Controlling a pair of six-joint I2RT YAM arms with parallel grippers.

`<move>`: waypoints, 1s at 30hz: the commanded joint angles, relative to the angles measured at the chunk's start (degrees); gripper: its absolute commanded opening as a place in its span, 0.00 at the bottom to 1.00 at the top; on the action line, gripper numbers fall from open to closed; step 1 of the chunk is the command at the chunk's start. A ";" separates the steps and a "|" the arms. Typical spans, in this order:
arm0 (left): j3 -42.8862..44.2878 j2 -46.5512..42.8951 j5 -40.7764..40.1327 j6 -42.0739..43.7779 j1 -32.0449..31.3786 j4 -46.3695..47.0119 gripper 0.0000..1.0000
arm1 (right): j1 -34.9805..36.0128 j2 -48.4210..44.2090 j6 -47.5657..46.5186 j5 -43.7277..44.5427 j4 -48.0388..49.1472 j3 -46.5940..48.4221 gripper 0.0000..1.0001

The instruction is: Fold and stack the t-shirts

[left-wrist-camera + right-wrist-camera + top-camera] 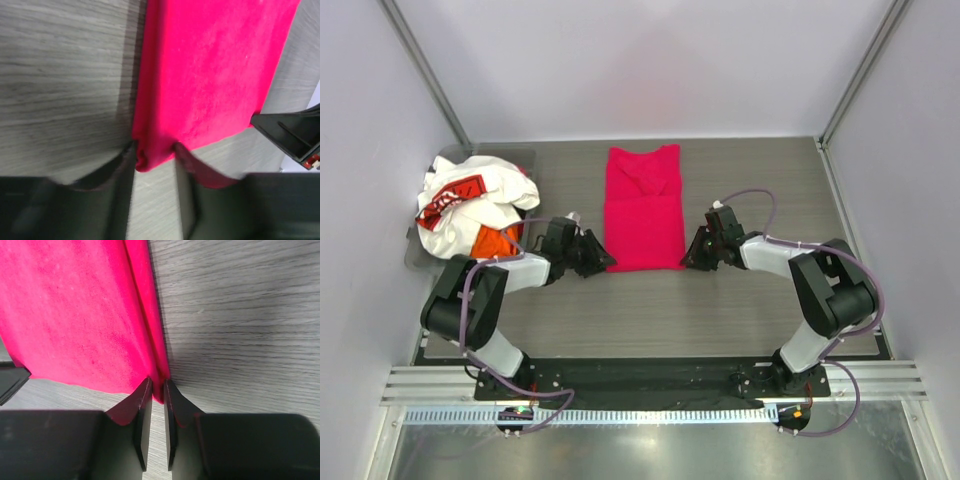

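Note:
The magenta-red t-shirt (643, 210) lies folded into a long strip in the middle of the table. My left gripper (601, 262) is at its near left corner. In the left wrist view the bunched corner (150, 156) fills the gap of that gripper (154, 150) and touches both fingers. My right gripper (690, 258) is at the near right corner. In the right wrist view its jaws (157, 387) stand narrow, pinching the shirt's folded edge (150, 340). The white printed t-shirt (470, 195) and the orange t-shirt (498, 243) lie crumpled at the left.
A grey plastic bin (515, 155) at the left edge of the table holds the white and orange shirts. Side walls close in the table left and right. Bare wood-grain tabletop (650, 310) lies between the shirt and the arm bases.

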 commanded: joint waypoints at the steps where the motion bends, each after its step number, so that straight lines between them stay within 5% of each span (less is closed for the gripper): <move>1: -2.27 2.73 -1.61 -1.14 -0.36 3.37 0.34 | 0.19 1.19 -0.07 0.26 0.36 -1.33 0.20; 5: -2.37 4.14 -1.44 -2.11 -1.33 4.78 0.04 | 0.27 0.76 0.02 0.18 0.45 -1.77 0.05; 7: -2.45 3.35 -1.70 -2.37 -2.03 4.26 0.00 | 0.27 0.32 0.37 -0.18 0.62 -2.47 0.01; 14: -0.61 -6.83 -6.44 -2.64 -6.51 -10.84 0.00 | 0.53 -9.42 3.53 -1.85 -0.69 -7.21 0.01; 20: -1.48 -22.64 -11.27 -4.39 -11.87 -25.87 0.00 | 2.81 -25.15 5.20 3.49 -15.68 -10.38 0.01; 30: 3.78 -47.35 -16.64 -11.16 -20.31 -52.66 0.00 | 22.06 -48.63 21.28 17.65 -38.30 -7.22 0.01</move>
